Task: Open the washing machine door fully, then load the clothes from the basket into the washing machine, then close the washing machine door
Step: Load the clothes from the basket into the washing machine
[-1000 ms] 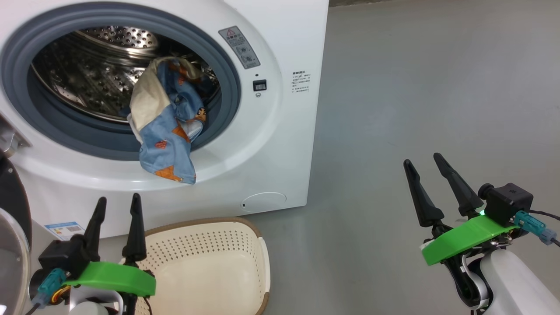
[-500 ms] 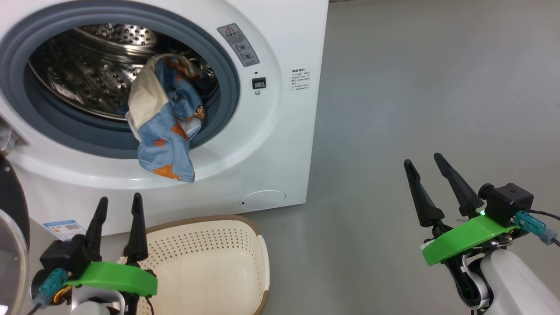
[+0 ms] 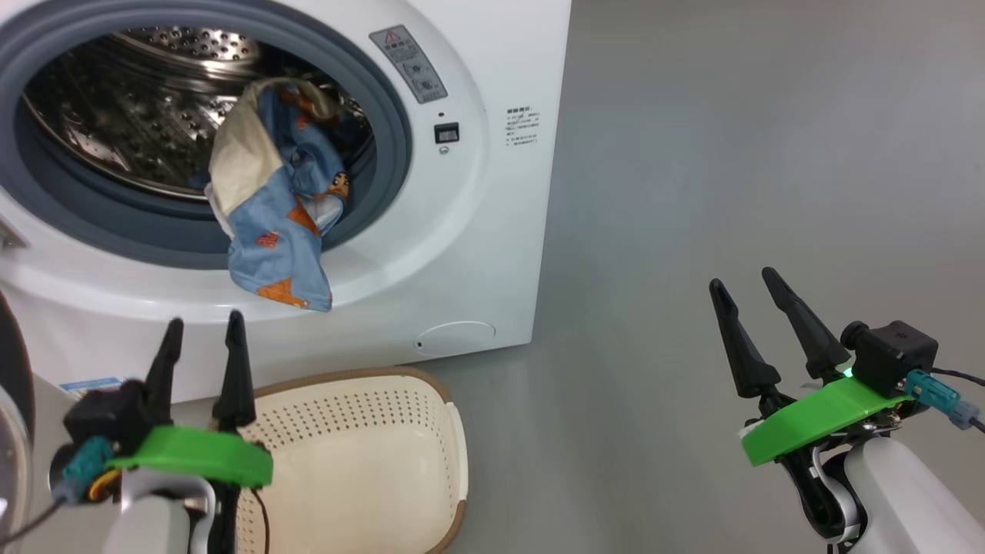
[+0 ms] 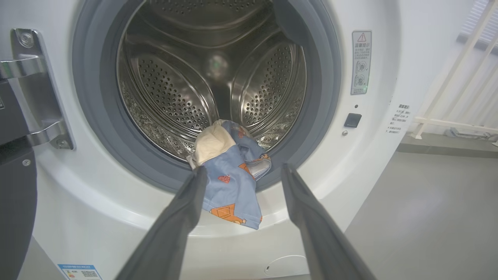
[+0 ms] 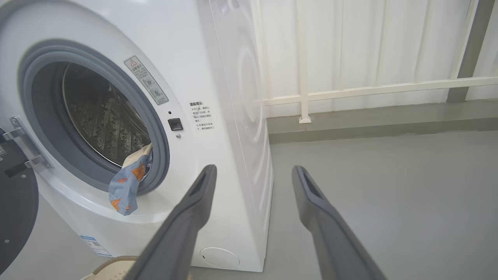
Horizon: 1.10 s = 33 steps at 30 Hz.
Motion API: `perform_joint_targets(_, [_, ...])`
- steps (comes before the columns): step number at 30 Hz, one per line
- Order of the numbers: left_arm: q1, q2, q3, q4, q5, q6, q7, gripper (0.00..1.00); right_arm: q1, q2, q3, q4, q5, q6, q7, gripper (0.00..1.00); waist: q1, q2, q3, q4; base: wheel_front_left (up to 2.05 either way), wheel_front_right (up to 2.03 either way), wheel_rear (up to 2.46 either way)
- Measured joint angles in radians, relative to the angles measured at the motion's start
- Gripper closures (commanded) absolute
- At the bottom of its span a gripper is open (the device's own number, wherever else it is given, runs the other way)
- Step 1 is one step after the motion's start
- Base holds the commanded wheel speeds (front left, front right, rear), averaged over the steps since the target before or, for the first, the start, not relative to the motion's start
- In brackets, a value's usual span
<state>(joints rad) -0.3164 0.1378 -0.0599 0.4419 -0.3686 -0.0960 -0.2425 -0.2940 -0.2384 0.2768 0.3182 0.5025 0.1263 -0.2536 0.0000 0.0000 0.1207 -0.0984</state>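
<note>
Basket (image 3: 369,419) below clothes (image 3: 271,235), head view

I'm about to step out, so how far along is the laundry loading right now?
Done: the round black-rimmed washing machine door stands open, and the cream perforated plastic basket looks empty. In hand: the blue-and-cream fabric clothes hang half out over the grey rubber seal; the left gripper and right gripper are open, holding nothing. Left: push them in, close the door.

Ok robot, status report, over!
Left claw, right claw open, empty. Clothes half in washer, hanging over the seal. Basket looks empty. Door open; dangling cloth in its way.
</note>
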Motion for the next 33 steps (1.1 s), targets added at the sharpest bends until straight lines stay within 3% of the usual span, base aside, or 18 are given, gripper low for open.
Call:
perform_joint_targets(6, [-0.133,-0.001,-0.011,0.093,-0.018,-0.008,0.020,0.00,-0.011,0.001,0.000,-0.007,0.000,0.000,0.000,0.00,0.0000,0.0000,0.041,-0.011,0.00,0.00,0.00])
perform_joint_targets(21, [-0.552,0.056,0.004,0.500,-0.028,-0.009,0.039,0.00,-0.087,0.014,-0.018,-0.046,-0.015,0.000,0.000,0.00,0.0002,0.0000,0.227,-0.052,0.00,0.00,0.00])
perform_joint_targets(33, [-0.775,0.069,-0.021,0.703,-0.024,-0.009,0.067,0.00,-0.125,0.033,-0.026,-0.067,-0.029,0.000,0.000,0.00,0.0002,0.0000,0.361,-0.093,0.00,0.00,0.00])
